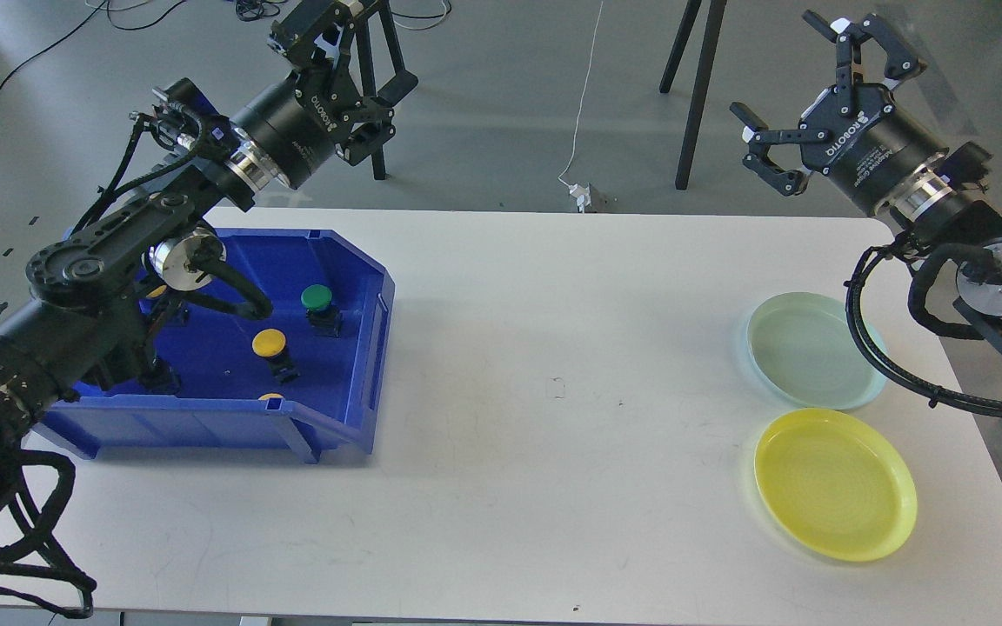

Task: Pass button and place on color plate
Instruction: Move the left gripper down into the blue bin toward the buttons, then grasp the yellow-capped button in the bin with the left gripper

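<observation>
- Head view: my left gripper and right gripper hang above the table, fingers spread wide, holding nothing.
- Green button and yellow button stand in the blue bin, well apart from the green plate and yellow plate.
- I judge them light, rigid, slick-capped; I'd pinch the dark base.

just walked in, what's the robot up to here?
Nothing is being held yet. Both arms are raised above the white table, with the left gripper and right gripper open and empty. The green button and yellow button sit in the blue bin on the left. The green plate and yellow plate on the right are both empty.
</observation>
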Robot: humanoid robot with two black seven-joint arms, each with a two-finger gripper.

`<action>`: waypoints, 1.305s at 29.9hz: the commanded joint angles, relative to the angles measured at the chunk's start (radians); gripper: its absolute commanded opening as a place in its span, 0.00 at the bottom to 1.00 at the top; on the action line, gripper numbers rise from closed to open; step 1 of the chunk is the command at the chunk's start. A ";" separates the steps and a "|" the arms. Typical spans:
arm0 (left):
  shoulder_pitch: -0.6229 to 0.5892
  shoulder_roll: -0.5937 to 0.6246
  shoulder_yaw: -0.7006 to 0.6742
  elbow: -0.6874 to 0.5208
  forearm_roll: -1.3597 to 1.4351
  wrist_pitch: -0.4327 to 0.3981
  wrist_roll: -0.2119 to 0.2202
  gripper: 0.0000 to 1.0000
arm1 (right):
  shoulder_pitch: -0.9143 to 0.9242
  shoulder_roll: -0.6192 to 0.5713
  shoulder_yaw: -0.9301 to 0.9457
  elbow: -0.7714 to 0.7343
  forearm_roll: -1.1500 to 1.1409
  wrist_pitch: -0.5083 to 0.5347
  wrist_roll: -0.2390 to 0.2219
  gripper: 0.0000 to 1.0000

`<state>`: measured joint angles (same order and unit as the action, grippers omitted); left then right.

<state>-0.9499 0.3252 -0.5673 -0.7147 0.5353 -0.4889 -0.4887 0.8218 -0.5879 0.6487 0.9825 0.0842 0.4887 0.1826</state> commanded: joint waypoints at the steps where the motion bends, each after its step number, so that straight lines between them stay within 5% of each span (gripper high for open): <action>1: -0.004 -0.006 -0.002 0.000 0.002 0.000 0.000 1.00 | 0.005 -0.007 0.000 -0.002 0.000 0.000 0.000 0.99; 15: -0.035 -0.061 -0.098 0.052 -0.124 0.000 0.000 1.00 | -0.001 -0.013 0.000 -0.002 0.002 0.000 0.000 0.99; 24: 0.020 0.050 -0.189 -0.242 -0.156 0.000 0.000 1.00 | -0.004 -0.015 0.003 0.001 0.002 0.000 0.000 0.99; 35: -0.118 0.506 0.260 -0.465 0.220 0.000 0.000 0.99 | -0.033 -0.013 0.003 0.002 0.002 0.000 0.002 0.99; 39: -0.131 0.603 0.390 -0.520 0.552 0.146 0.000 0.98 | -0.047 -0.012 0.012 0.001 0.002 0.000 0.002 0.99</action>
<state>-1.0699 0.8627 -0.2728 -1.2007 0.8611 -0.4360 -0.4887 0.7859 -0.6013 0.6526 0.9847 0.0860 0.4887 0.1840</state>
